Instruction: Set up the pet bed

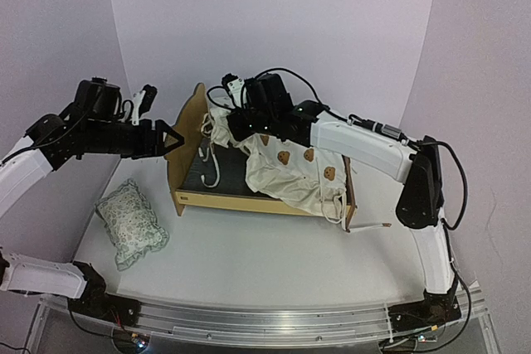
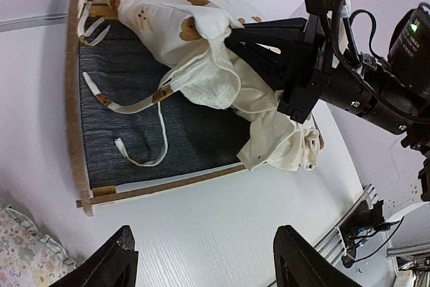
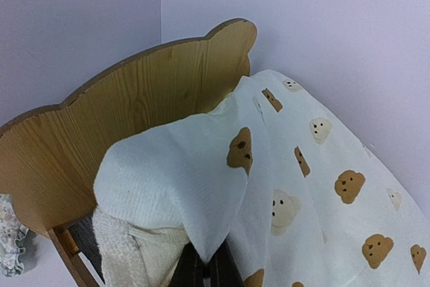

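The pet bed [image 1: 217,197] is a light plywood frame with a bear-ear headboard [image 1: 196,113] and a dark grey base [image 2: 168,129]. A cream bear-print cover [image 1: 290,167] lies bunched over its right half, with its ties trailing across the grey fabric. My right gripper [image 1: 241,126] hovers near the headboard [image 3: 134,105], shut on a fold of the cover [image 3: 201,186], whose fabric drapes over its fingertips [image 3: 218,275]. Left of the headboard, my left gripper [image 1: 166,138] stands open with nothing between its fingers [image 2: 111,263], above bare table beside the bed's side rail [image 2: 168,185].
A small floral ruffled pillow [image 1: 131,223] lies on the white table [image 1: 274,263] at the front left, apart from the bed. Its edge also shows in the left wrist view [image 2: 20,253]. Purple walls close in behind and at the sides.
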`<state>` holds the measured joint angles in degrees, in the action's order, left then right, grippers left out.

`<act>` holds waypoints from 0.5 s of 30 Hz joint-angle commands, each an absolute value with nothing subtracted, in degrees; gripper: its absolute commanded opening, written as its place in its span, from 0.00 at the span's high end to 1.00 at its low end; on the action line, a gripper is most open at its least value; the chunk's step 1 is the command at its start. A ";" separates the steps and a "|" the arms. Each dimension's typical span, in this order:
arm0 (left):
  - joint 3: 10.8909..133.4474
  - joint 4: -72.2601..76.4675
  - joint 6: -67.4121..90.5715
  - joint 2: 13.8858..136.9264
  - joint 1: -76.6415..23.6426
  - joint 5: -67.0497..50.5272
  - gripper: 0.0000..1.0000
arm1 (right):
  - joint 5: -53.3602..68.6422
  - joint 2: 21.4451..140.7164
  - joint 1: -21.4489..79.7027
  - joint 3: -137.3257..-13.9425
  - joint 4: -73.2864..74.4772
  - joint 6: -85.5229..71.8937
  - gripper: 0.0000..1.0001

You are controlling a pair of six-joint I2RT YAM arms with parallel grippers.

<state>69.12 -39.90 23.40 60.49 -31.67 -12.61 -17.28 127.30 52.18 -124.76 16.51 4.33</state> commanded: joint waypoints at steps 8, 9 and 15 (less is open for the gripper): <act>78.11 -32.71 20.59 75.34 -49.30 8.49 0.35 | -14.74 112.64 48.02 -112.37 12.31 6.32 1.00; 78.38 -32.60 20.58 76.53 -49.35 9.93 0.36 | -14.19 111.85 47.67 -111.12 12.30 6.25 1.00; 79.95 -31.79 19.94 82.76 -49.39 16.73 0.40 | -13.29 109.32 45.81 -105.46 12.00 6.55 1.00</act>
